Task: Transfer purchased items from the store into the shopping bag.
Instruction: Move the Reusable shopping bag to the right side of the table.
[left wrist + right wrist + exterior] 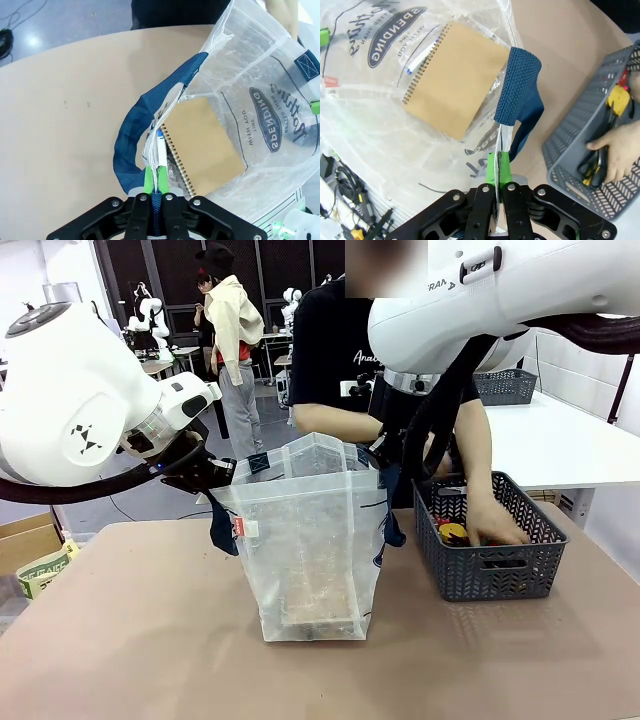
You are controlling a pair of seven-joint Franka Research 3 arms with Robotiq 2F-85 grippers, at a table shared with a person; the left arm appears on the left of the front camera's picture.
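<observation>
- Front view: the notebook (320, 596) is a hazy tan shape behind the plastic of the shopping bag (300, 505).
- Right wrist view: the basket (572, 145) runs off the right edge.
- The black-and-yellow things (592, 169) under the person's hand (620, 150) cannot be identified.

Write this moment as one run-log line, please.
left gripper: shut on shopping bag edge | right gripper: shut on opposite edge | bag: held open, notebook inside | person's hand: in basket
</observation>
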